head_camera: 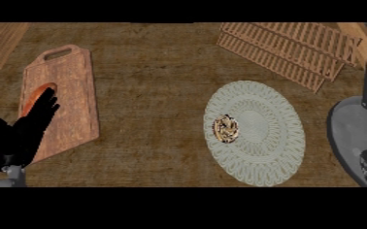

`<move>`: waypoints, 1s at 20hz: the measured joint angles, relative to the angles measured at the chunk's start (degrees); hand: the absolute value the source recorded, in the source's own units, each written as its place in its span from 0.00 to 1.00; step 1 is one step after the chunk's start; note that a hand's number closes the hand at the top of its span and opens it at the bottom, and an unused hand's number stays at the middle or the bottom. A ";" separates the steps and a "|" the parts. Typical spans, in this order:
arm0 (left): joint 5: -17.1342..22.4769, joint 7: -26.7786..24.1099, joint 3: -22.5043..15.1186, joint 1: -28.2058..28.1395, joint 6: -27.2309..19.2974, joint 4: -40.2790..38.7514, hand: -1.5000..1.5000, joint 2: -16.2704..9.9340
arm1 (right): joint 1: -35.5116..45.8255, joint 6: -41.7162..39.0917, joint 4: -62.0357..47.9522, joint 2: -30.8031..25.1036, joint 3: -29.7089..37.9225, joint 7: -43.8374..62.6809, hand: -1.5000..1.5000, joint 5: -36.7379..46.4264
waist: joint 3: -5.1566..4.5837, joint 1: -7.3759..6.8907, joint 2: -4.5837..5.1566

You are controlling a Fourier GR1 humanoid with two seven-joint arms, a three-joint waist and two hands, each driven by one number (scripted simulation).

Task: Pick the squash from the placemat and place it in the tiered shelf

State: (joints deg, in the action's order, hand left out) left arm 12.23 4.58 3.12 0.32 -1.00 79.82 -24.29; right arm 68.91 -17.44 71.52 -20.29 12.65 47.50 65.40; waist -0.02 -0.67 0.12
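The small mottled brown-and-cream squash (226,128), long axis toward twelve o'clock, lies at nine o'clock on the pale woven oval placemat (269,150). Left robot hand (28,126) released; right robot hand's fingers unseen.

The left hand (30,126) shows at the view's lower left edge, black, with its fingers straight and pointing up and slightly right, held together. Its grey wrist sits just below at the edge. At the right edge only dark slivers of the right arm or hand show, by a grey rounded tray.
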 measured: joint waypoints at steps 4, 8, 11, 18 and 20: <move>-0.86 0.43 -0.12 0.07 -0.38 0.50 0.50 0.99 | -0.36 4.95 -5.28 -0.69 1.81 -1.89 1.00 -0.68 | 0.00 -0.08 0.02; -1.41 -0.61 -0.29 -1.62 -0.18 1.55 0.50 1.96 | -0.67 10.44 -10.80 -1.60 3.51 -2.04 0.00 -0.03 | 0.02 -0.35 0.09; -1.40 0.00 0.32 -1.03 0.38 1.53 0.50 1.48 | -0.47 13.96 -15.83 -2.95 4.88 -3.09 0.00 0.08 | 0.01 -0.44 0.16; -2.10 0.46 1.23 -0.81 0.86 1.19 0.50 2.00 | -1.21 17.83 -22.62 -5.56 5.12 -9.46 0.00 -1.04 | 0.03 -0.22 0.10; -2.72 0.83 0.92 0.22 0.38 0.79 0.50 2.74 | -0.23 19.39 -23.64 -5.56 5.55 -10.21 0.00 -1.74 | 0.02 -0.18 0.10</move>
State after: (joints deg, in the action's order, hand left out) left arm 9.51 5.42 4.05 0.55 -0.62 80.61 -21.55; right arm 68.69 1.94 47.88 -25.85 18.20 37.28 63.66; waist 0.00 -0.84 0.22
